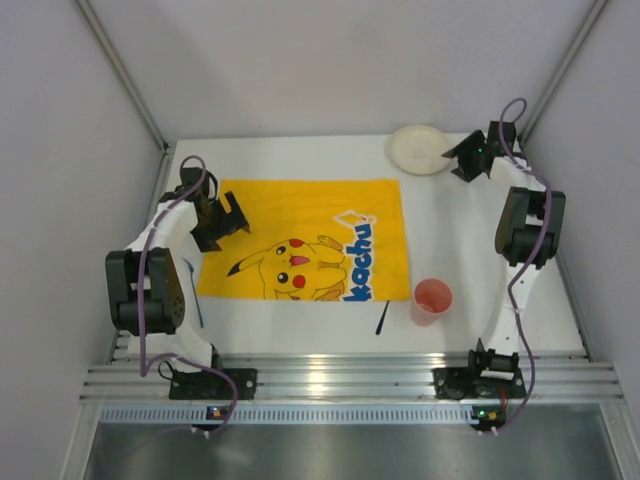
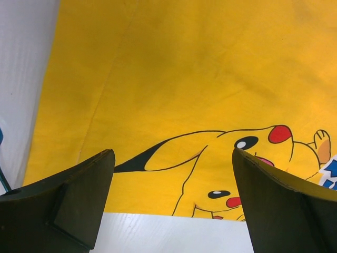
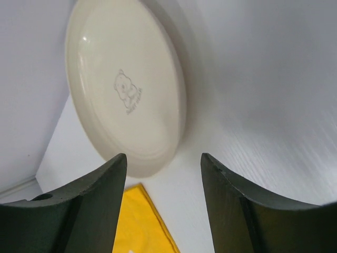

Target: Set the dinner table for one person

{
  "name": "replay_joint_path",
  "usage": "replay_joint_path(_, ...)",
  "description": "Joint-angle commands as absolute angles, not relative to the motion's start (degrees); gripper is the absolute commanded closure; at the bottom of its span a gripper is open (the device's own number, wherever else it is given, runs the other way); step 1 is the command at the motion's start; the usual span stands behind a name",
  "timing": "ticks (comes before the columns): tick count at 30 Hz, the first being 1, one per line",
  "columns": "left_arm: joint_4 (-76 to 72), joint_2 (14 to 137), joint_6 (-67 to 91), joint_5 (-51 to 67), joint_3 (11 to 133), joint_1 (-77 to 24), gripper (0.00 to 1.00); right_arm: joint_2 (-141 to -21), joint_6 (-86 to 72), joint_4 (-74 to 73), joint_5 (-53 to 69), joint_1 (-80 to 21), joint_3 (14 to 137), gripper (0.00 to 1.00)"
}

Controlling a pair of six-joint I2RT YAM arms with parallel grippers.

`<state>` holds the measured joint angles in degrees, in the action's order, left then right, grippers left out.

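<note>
The white dinner table (image 1: pixel 470 240) carries a yellow Pikachu-print cloth (image 1: pixel 300 240) spread flat left of centre. My left gripper (image 1: pixel 232 215) hovers open over the cloth's left part, and the left wrist view shows the cloth (image 2: pixel 158 79) and a strip of white table between its wide-spread fingers (image 2: pixel 79 195). A cream plate (image 1: pixel 420 148) lies at the back right corner. My right gripper (image 1: pixel 458 160) stands open just right of it. In the right wrist view the plate (image 3: pixel 126 84) sits just ahead of the gripper (image 3: pixel 164 158), untouched.
A pink cup (image 1: pixel 431 300) stands upright right of the cloth's near corner, and a thin black utensil (image 1: pixel 382 318) lies beside it. A blue utensil (image 1: pixel 196 290) lies left of the cloth. White walls close in behind and beside the plate. A ribbed aluminium rail (image 1: pixel 340 380) runs along the near edge.
</note>
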<state>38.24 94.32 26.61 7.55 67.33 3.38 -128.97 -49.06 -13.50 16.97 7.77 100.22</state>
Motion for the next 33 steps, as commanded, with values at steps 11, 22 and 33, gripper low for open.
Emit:
replay_joint_path(11, 39.37, 101.60, 29.44, 4.83, 75.93, -3.60, 0.02, -141.15, -48.34, -27.66, 8.27, 4.92, 122.25, 0.45)
replay_joint_path(22, 38.76, 102.57, 29.36, 4.74, 75.76, -4.74, 0.02, -128.05, -47.55, -18.53, 9.31, 5.10, 107.20, 0.41)
replay_joint_path(33, 37.80, 103.62, 28.92, 5.62, 75.50, -6.50, 0.02, -116.65, -41.05, -22.31, 7.78, 6.94, 101.43, 0.41)
